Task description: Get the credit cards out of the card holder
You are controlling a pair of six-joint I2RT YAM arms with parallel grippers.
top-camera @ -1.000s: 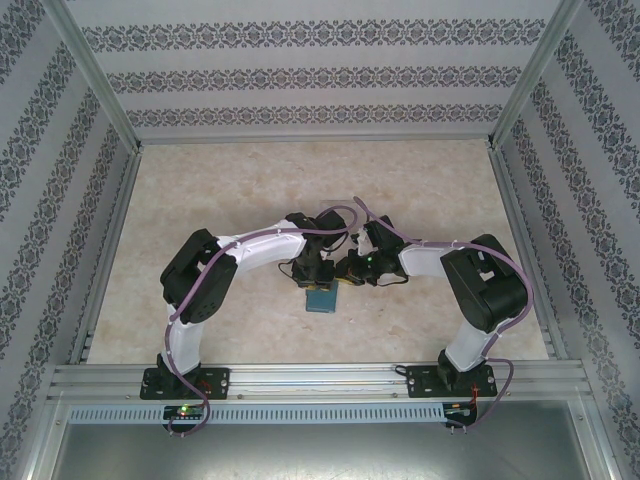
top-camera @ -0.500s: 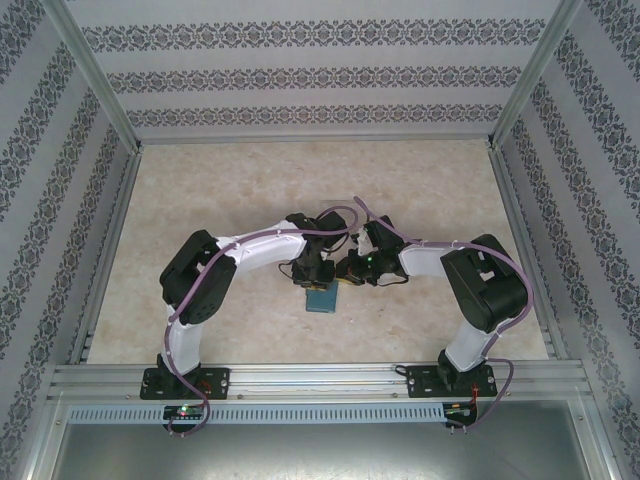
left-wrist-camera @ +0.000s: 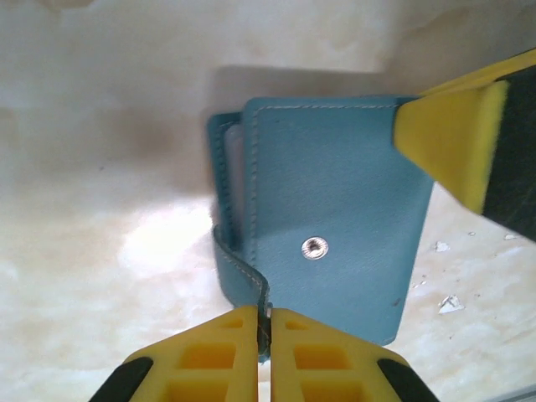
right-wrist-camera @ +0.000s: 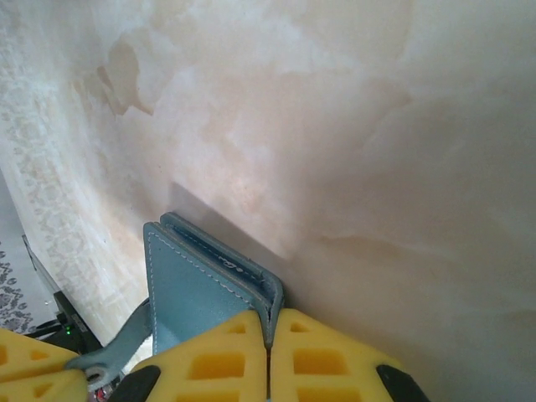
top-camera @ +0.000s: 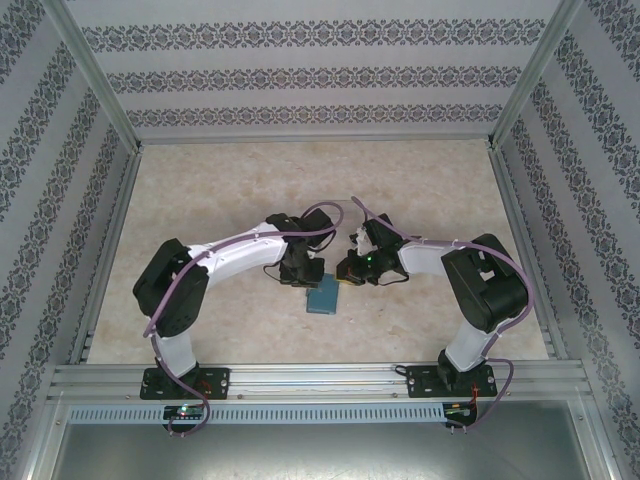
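Note:
The teal-blue card holder [top-camera: 322, 297] lies folded shut on the table between my two grippers. In the left wrist view its cover [left-wrist-camera: 335, 209] faces up with a metal snap stud [left-wrist-camera: 314, 247]. My left gripper [left-wrist-camera: 264, 316] is shut on the thin strap tab [left-wrist-camera: 243, 272] that curls off its near edge. My right gripper [right-wrist-camera: 270, 318] is shut on the card holder's corner edge [right-wrist-camera: 209, 285], where the stitched layers show. One right finger [left-wrist-camera: 448, 138] shows at the cover's far corner. The credit cards are hidden inside.
The beige marbled table top [top-camera: 220, 190] spreads around the card holder, fenced by aluminium rails [top-camera: 515, 220] and patterned walls. Both arms bend inward toward the middle, the left elbow [top-camera: 165, 295] near the front left and the right elbow [top-camera: 490, 290] at the front right.
My left gripper has closed on the strap tab, and the left arm has swung its elbow out to the left. The right arm has barely moved.

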